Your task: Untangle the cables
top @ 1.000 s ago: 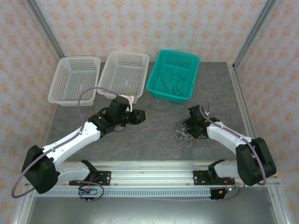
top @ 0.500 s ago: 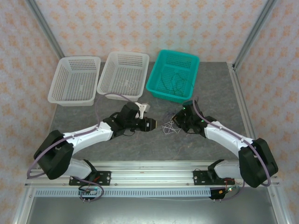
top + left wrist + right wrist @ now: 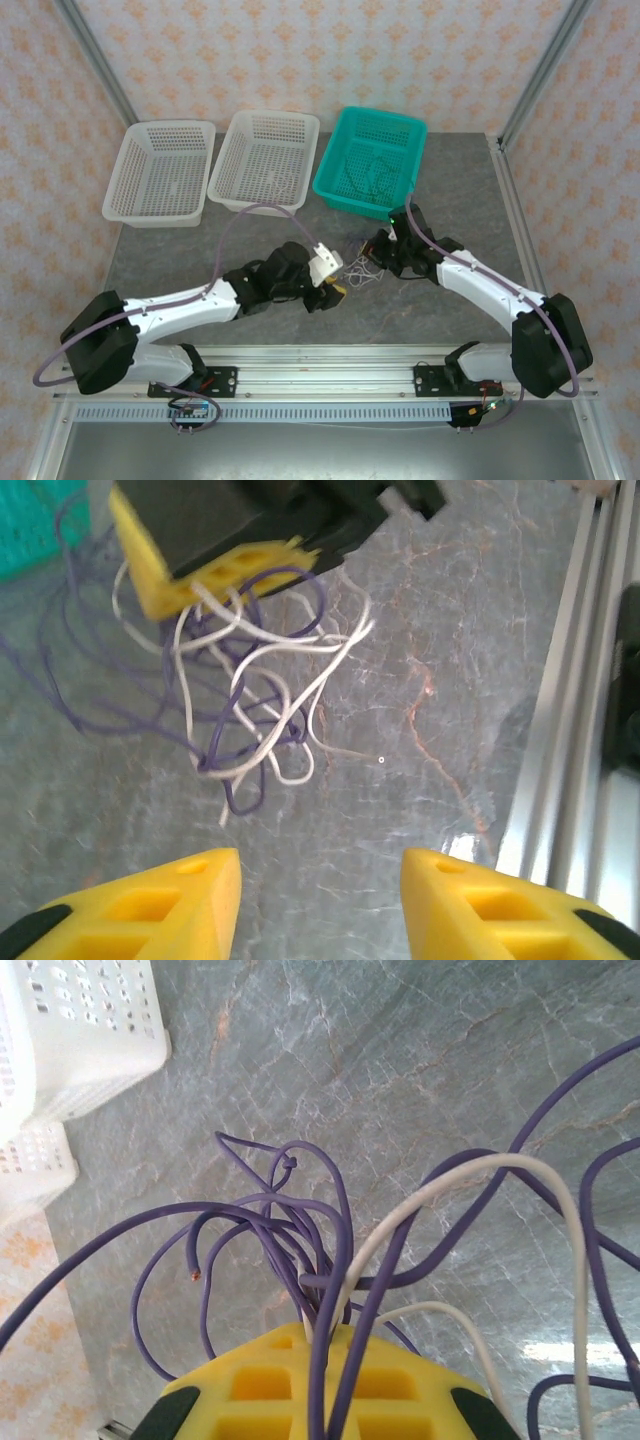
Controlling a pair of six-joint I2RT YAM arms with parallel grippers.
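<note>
Two yellow fingers (image 3: 150, 905) of the left gripper (image 3: 320, 900) are held apart, just short of the middle of the tabletop (image 3: 250, 225), aimed at the wisp, likely so a single strand can be picked out. Just ahead, the cables (image 3: 258, 705), purple and white, are dangled in loose loops over the surface. To the right, the right gripper (image 3: 378, 250) is clamped on their upper ends, so the tangle is presented hanging open.

My table (image 3: 470, 200) is grey and marble-veined, an aluminium rail (image 3: 320, 362) along its near edge; pale floral wallpaper (image 3: 300, 60) and metal posts (image 3: 541, 70) surround it.
</note>
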